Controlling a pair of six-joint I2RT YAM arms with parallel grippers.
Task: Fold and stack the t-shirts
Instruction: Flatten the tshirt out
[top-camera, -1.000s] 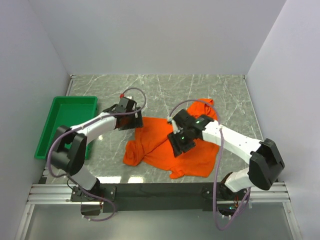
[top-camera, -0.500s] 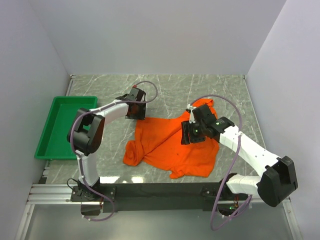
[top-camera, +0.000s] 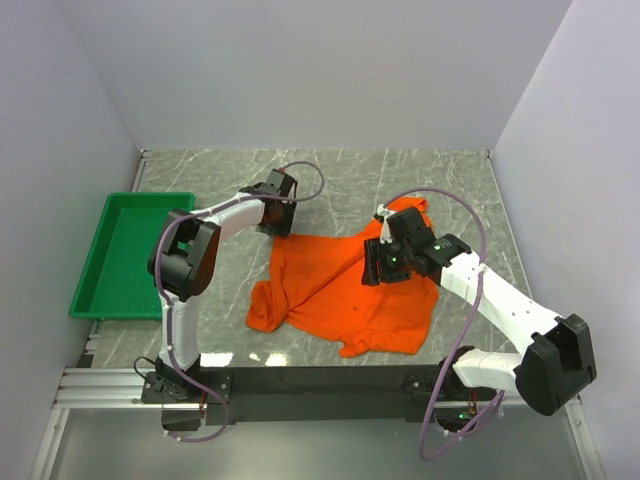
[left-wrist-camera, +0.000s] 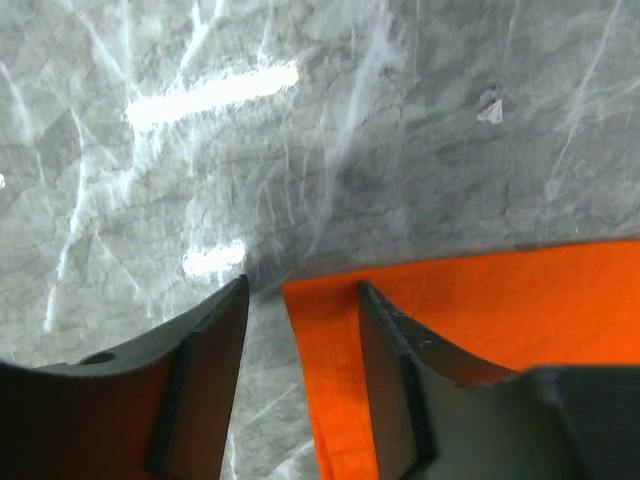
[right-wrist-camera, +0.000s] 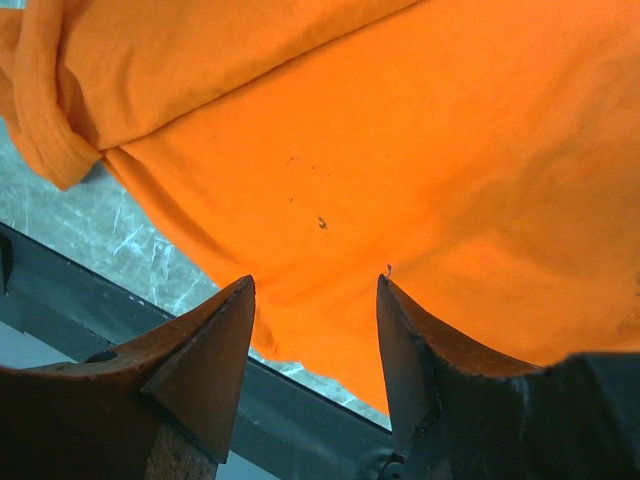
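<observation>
The orange t-shirt (top-camera: 345, 295) lies spread and wrinkled on the marble table, one half folded diagonally over the other. My left gripper (top-camera: 280, 225) is low at the shirt's far left corner. In the left wrist view the corner's hem (left-wrist-camera: 325, 380) lies between the fingers of the left gripper (left-wrist-camera: 300, 300). The jaws are apart, with a gap of bare table beside the cloth. My right gripper (top-camera: 372, 265) hovers over the shirt's middle right. In the right wrist view the right gripper (right-wrist-camera: 315, 290) stands open above the cloth (right-wrist-camera: 400, 150), holding nothing.
A green tray (top-camera: 100, 250) sits at the table's left side. White walls close in the left, back and right. A black rail (top-camera: 320, 382) runs along the near edge, also visible as the rail (right-wrist-camera: 120, 310) under the shirt's hem.
My left gripper has swung right and back to the shirt's far left corner, its jaws narrowing. The right gripper moved back-right off the shirt's middle, then held still.
</observation>
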